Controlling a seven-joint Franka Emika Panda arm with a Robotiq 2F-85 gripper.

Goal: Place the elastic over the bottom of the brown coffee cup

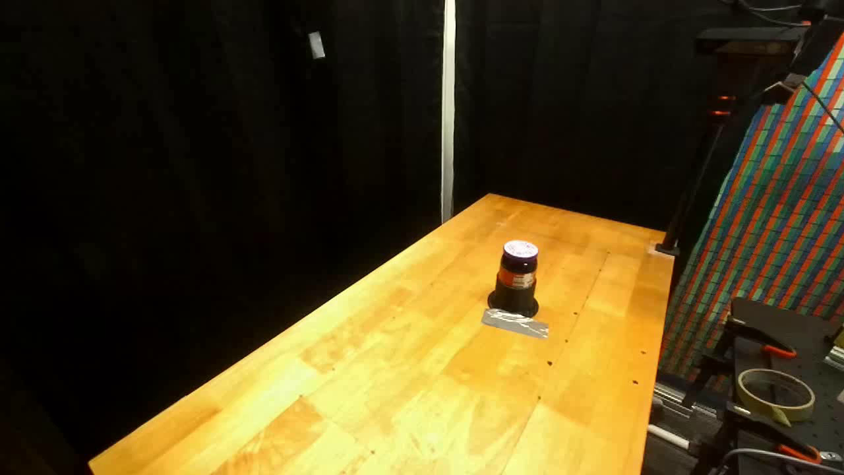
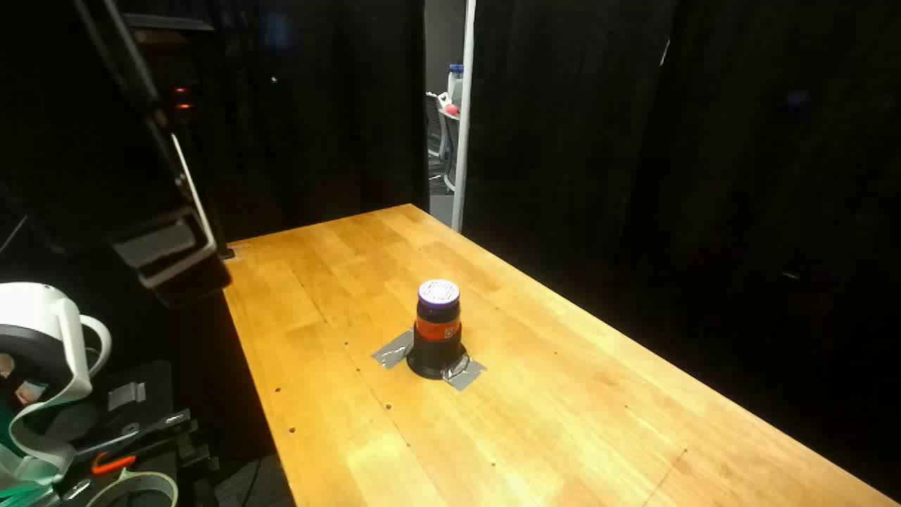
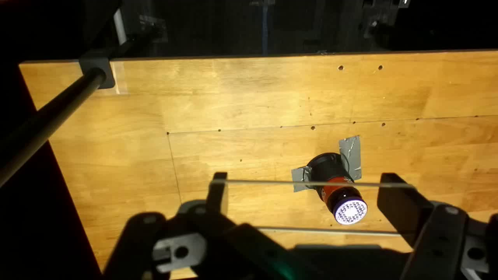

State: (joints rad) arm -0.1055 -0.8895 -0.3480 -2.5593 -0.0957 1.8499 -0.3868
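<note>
The brown coffee cup, dark with a reddish-orange band and a pale round end facing up, stands upright on the table in both exterior views (image 1: 518,272) (image 2: 438,329). Its lower part sits in a black flanged holder (image 2: 426,355). In the wrist view the cup (image 3: 351,211) shows between the fingers, nearer the right-hand finger, and apart from them. My gripper (image 3: 301,186) is wide open. A thin pale elastic (image 3: 268,182) is stretched around both fingers, its two strands running across the gap. The upper strand crosses in front of the cup's orange band.
Grey tape strips (image 3: 351,157) hold the holder to the wooden table (image 1: 395,369). A dark pole (image 3: 58,112) is clamped at a table corner. Black curtains surround the table. A tape roll (image 1: 775,394) and tools lie on a side surface. A dark blurred arm part (image 2: 176,253) hangs beside the table.
</note>
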